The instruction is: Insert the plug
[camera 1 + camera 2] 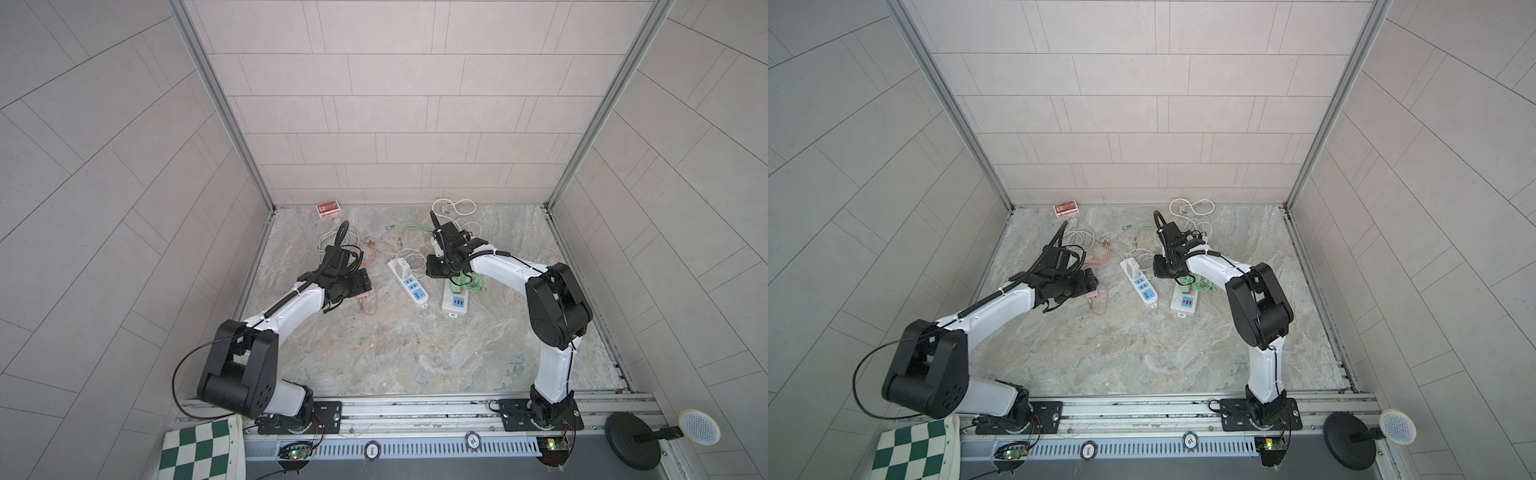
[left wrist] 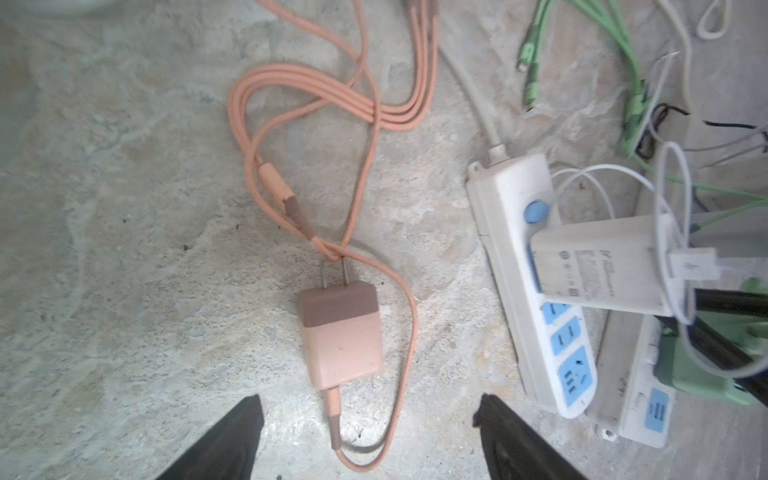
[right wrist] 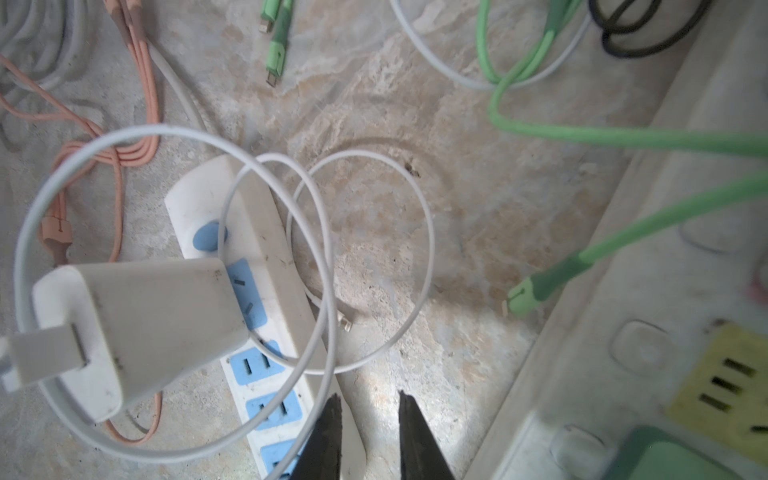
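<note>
A pink plug (image 2: pixel 340 332) with two metal prongs lies flat on the stone table, its pink cable (image 2: pixel 316 104) looped around it. My left gripper (image 2: pixel 369 401) hangs open just behind the plug, one finger on each side, touching nothing. In both top views the plug (image 1: pixel 363 300) (image 1: pixel 1092 296) lies at the tip of the left gripper (image 1: pixel 363 289). To its right lies a white power strip (image 2: pixel 540 332) (image 1: pixel 413 289) with blue sockets, and a white charger (image 2: pixel 602 266) (image 3: pixel 137 328) is plugged into it. My right gripper (image 3: pixel 368 399) is partly open and empty beside that strip.
A second white strip (image 1: pixel 455 302) (image 3: pixel 623 332) with a green plug (image 1: pixel 455 286) lies further right. Green cables (image 3: pixel 582 137), a white cable loop (image 3: pixel 361 257) and a grey cord coil (image 1: pixel 328 241) litter the back. A red box (image 1: pixel 328 208) sits by the wall.
</note>
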Controlling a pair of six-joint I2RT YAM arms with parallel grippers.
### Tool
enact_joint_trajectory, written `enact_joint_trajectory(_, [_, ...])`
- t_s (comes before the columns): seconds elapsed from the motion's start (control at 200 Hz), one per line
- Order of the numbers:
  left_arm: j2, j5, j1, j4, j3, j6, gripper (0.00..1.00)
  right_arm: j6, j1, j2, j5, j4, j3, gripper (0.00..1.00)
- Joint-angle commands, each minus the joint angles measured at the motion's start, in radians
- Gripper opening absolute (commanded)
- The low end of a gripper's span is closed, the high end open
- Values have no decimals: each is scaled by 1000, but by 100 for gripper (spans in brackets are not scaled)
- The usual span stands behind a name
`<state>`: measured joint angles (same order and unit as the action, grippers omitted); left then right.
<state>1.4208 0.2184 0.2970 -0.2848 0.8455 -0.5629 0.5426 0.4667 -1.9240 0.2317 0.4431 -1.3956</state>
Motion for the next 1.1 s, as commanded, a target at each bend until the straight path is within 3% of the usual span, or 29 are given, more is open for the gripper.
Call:
enact_joint_trajectory(0.0, [-8, 16, 50, 5, 17, 73, 89, 14, 0, -44, -12, -46, 85, 25])
enact_joint_trajectory(0.13, [37, 19, 143, 22, 60, 180, 92, 18, 2, 33, -15, -58, 157, 27])
enact_joint_trajectory(0.3, [133, -77, 259, -8, 166, 322, 95, 16, 8, 96, -14, -60, 226, 27])
enact_joint_trajectory(0.63, [295, -189, 260, -7, 304, 496, 98, 25, 35, 181, -28, -99, 355, 28])
enact_joint_trajectory(1.096, [392, -111, 259, 56, 373, 535, 94, 71, 93, 103, -36, -168, 325, 27])
